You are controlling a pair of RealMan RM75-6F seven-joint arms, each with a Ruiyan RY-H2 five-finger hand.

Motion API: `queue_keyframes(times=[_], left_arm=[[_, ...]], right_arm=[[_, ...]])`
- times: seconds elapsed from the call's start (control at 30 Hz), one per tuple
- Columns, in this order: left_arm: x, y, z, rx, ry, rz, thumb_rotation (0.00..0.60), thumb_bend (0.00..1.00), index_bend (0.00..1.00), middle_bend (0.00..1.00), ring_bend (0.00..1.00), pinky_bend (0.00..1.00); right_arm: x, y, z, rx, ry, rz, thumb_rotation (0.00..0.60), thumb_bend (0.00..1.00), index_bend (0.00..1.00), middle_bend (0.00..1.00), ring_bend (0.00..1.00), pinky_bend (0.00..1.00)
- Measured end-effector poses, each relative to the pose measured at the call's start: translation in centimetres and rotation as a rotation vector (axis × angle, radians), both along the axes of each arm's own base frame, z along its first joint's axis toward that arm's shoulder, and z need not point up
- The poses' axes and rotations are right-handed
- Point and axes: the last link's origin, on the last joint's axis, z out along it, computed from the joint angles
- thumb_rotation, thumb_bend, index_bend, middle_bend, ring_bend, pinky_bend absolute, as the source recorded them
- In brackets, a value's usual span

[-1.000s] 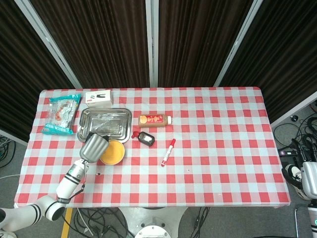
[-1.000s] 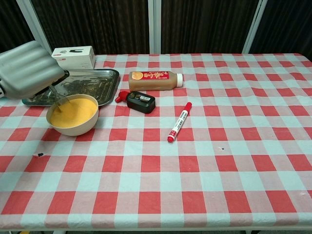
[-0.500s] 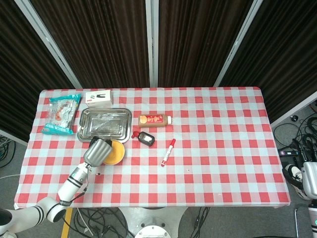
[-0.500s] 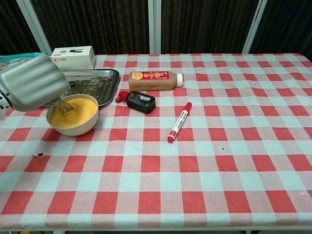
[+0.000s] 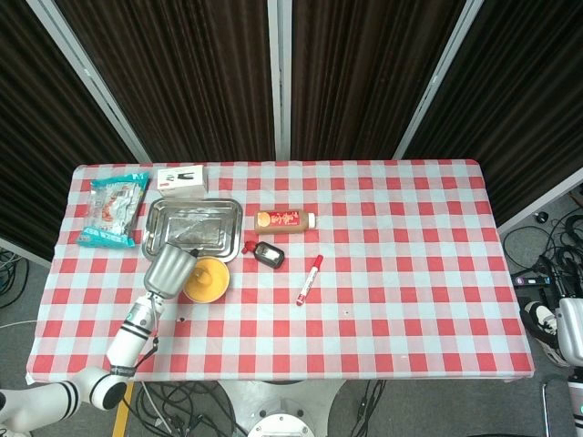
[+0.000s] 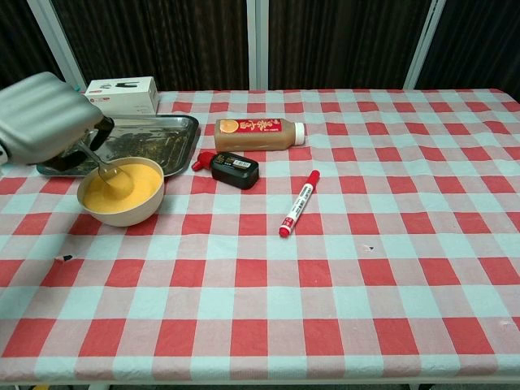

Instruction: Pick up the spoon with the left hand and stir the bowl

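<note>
Chest view gave us the clearest look: the left hand [image 6: 45, 118], a grey metal-shelled hand, was clamped on the thin metal spoon [image 6: 101, 166], whose handle ran down from under the fingers and whose tip sat in the orange liquid of the round beige bowl [image 6: 121, 193]. From the head view we saw the same left hand [image 5: 169, 270] just beside the bowl [image 5: 206, 279] on its left edge, near the front-left part of the desk [image 5: 410, 300] with its red-and-white checked cloth.

We judged the stirring to be under way, and the main risk was the bowl itself. It stood free on the cloth, so a sweep that pressed the spoon against the wall could push or tip it and spill liquid. The rectangular steel tray [image 6: 154, 142] lay just behind the bowl, so a push that way might knock the bowl against its rim. A wide or fast stroke could also throw liquid over the rim.

We could not see how the fingers sat on the handle, since the shell hid them; a thin handle might twist or slip in such a hold, in our estimate.

The orange juice bottle [image 6: 258, 132] lying on its side, the small black device [image 6: 234, 171] and the red marker pen [image 6: 299, 203] lay well apart to the right, out of the stroke.

The right hand [image 5: 567, 330] showed only at the frame edge, and we could not tell how its fingers stood.
</note>
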Motion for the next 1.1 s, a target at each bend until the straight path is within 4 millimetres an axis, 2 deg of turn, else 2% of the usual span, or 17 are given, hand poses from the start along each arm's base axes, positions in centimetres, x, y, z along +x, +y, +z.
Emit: queue_keyframes(times=[0.27, 0.4, 0.63, 1.1], left_arm=[[0.4, -0.1, 1.4, 0.070, 0.066, -0.068, 0.600, 0.42, 0.70, 0.95, 0.96, 1.00], [0.7, -0.8, 0.9, 0.086, 0.185, -0.176, 0.600, 0.42, 0.70, 0.95, 0.96, 1.00], [1.1, -1.2, -0.1, 0.082, 0.344, -0.269, 0.600, 0.42, 0.70, 0.95, 0.96, 1.00], [2.8, -1.8, -0.5, 0.138, 0.628, -0.232, 0.600, 0.43, 0.74, 0.96, 0.96, 1.00]], right_arm=[[0.1, -0.1, -0.1, 0.004, -0.002, 0.006, 0.600, 0.19, 0.06, 0.23, 0.02, 0.07], [0.1, -0.1, -0.1, 0.007, -0.003, 0.012, 0.600, 0.20, 0.06, 0.23, 0.02, 0.07], [0.1, 0.0, 0.1, 0.006, -0.003, 0.014, 0.600, 0.19, 0.06, 0.23, 0.02, 0.07], [-0.1, 0.1, 0.1, 0.005, -0.016, 0.017, 0.600, 0.19, 0.06, 0.23, 0.02, 0.07]])
